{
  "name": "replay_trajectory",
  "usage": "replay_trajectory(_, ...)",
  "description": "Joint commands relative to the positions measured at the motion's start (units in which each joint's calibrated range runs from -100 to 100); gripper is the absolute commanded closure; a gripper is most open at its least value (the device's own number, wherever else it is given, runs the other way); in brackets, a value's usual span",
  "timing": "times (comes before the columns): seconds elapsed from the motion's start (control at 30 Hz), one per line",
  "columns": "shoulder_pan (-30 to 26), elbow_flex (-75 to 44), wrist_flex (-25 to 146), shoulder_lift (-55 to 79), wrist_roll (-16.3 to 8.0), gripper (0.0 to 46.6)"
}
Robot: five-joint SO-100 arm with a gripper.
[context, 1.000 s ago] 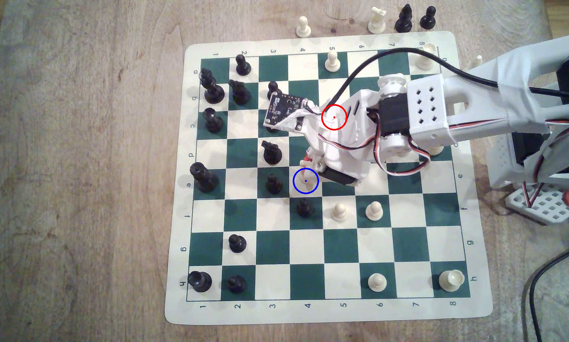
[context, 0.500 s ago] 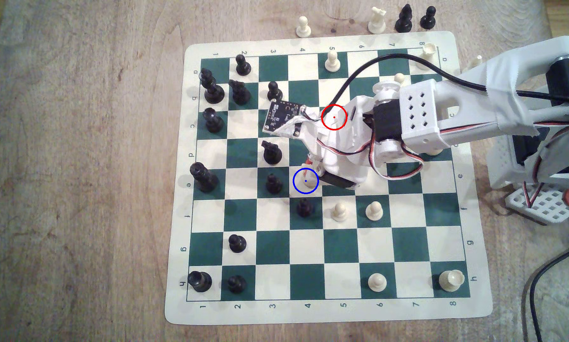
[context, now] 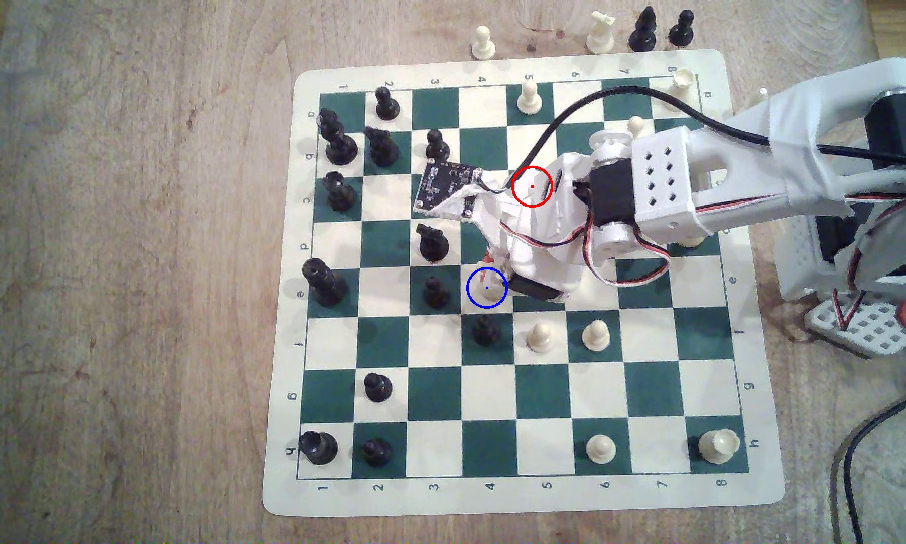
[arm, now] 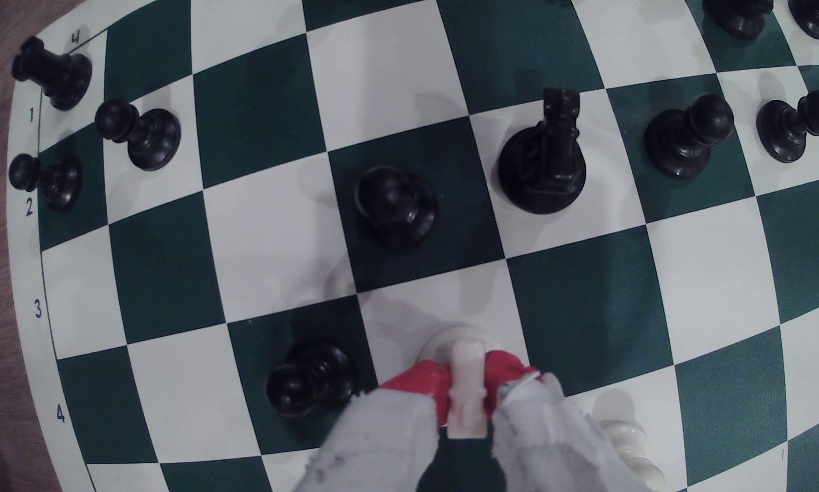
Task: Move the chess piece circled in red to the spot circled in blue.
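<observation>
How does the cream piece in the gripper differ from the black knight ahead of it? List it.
The chess piece is cream; the black knight is black. The chess piece is clamped between the gripper's red pads; the black knight stands free. The chess piece is over a cream square, the black knight on one. Both are upright.

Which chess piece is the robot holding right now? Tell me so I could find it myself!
Find the blue ring near the middle of the green-and-cream chessboard. The cream-white chess piece stands on that cream square, squeezed between the gripper's red fingertips. The pawns closest to it are black, and it has a blocky head, not a ball.
</observation>
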Motion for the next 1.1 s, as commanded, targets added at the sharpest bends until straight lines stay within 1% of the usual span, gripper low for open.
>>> replay_trajectory(0.0, -0.37, -4.72, -1.67, -1.34, -0.24, 46.4)
replay_trajectory(0.43, -0.45, -4.45, -2.49, 0.87, -0.2, 46.1)
replay_trajectory(0.53, -0.45, -4.0, -2.49, 0.62, -0.24, 43.7)
replay_trajectory(0.67, -0.45, -3.63, -1.92, 0.11, -0.2, 42.0)
replay_trajectory(0.7, -0.45, -3.45, -1.76, 0.02, -0.1, 38.3)
replay_trajectory(0.8, -0.37, -3.45, -1.67, -0.06, -0.1, 35.5)
replay_trajectory(0.83, -0.37, -3.45, -1.59, -0.23, -0.05, 35.0)
replay_trajectory(1.07, -0.06, -5.08, 2.42, -2.69, -0.24, 35.0)
